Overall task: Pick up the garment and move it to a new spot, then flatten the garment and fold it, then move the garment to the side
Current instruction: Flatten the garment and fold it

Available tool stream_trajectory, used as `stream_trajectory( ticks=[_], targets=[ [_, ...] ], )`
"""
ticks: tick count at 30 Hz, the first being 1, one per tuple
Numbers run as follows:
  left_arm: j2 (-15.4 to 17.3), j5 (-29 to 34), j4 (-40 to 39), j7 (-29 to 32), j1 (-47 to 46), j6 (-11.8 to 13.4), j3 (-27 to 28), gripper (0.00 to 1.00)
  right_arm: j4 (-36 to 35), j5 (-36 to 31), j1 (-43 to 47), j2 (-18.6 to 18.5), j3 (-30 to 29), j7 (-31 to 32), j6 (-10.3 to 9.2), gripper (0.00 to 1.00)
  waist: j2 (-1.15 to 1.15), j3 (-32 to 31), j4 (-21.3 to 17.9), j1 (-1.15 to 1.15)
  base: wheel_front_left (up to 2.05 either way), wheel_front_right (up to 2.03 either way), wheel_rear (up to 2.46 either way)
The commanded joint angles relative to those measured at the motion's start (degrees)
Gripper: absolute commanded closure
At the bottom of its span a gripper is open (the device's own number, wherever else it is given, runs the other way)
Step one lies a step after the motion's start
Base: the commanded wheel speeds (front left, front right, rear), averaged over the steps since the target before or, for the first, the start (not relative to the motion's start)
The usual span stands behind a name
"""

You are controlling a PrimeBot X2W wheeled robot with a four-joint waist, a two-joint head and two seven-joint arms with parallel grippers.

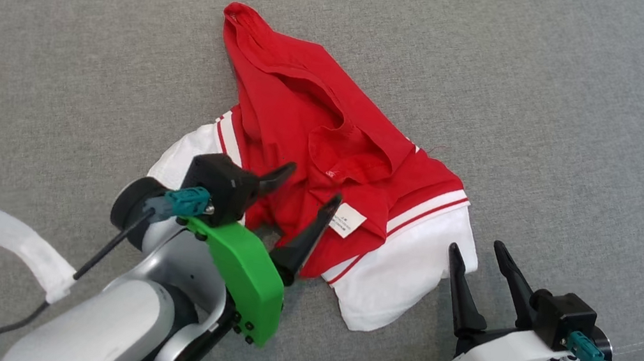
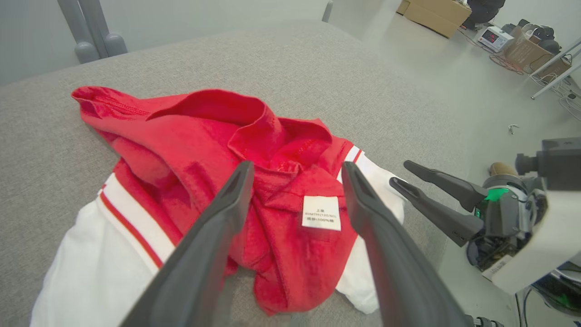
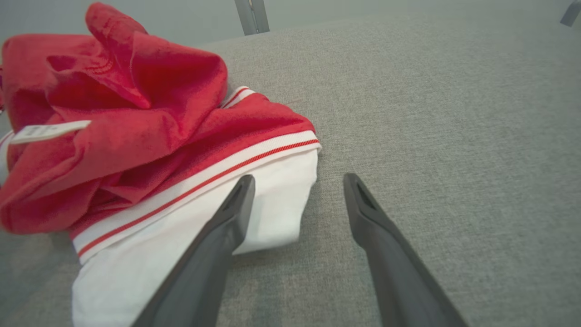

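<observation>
Red-and-white garment lies crumpled, label showing, red bunched over white; left tool and right tool both wide, empty.

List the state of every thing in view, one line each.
garment: crumpled, unfolded, lying on the grey surface, not gripped
left gripper: open, empty, above the garment's red part
right gripper: open, empty, beside the garment's white edge
label: exposed, facing up
</observation>
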Motion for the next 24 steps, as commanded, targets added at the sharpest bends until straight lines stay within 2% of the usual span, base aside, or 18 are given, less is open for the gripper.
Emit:
stream_trajectory(
  ticks=[1, 6, 11, 18, 24],
  targets=[
    [-1.09, 0.27, 1.28, -0.43, 0.69, -0.82, -0.8, 0.0, -0.04, -0.59, 0.33, -0.17, -0.19, -0.17, 0.0, 0.0, 0.0, 0.06, 0.26, 0.0, 0.0, 0.0, 0.0],
    [-4.12, 0.16, 6.66, 0.64, -1.06, -2.84, -3.96, 0.0, 0.2, -0.6, -0.29, -0.17, 0.55, -0.17, 0.0, 0.0, 0.0, -0.03, -0.12, 0.0, 0.0, 0.0, 0.0],
    [-5.98, -0.25, 13.25, 0.66, -2.73, -3.44, -3.99, 0.0, 0.37, 0.39, -0.63, -0.17, 1.68, -0.17, 0.0, 0.0, 0.0, 0.1, -1.55, 0.0, 0.0, 0.0, 0.0],
    [-5.92, 0.51, 19.47, -0.2, -5.46, -3.54, -3.26, 0.0, 0.43, 1.08, 0.04, -0.15, 1.64, -0.17, 0.0, 0.0, 0.0, 0.34, -3.17, 0.0, 0.0, 0.0, 0.0],
    [-5.75, 1.61, 20.83, -1.28, -7.47, -3.07, -2.43, 0.0, 0.35, 1.32, 0.26, -0.16, 1.82, -0.17, 0.0, 0.0, 0.0, 0.25, -3.68, 0.0, 0.0, 0.0, 0.0]
  ],
)
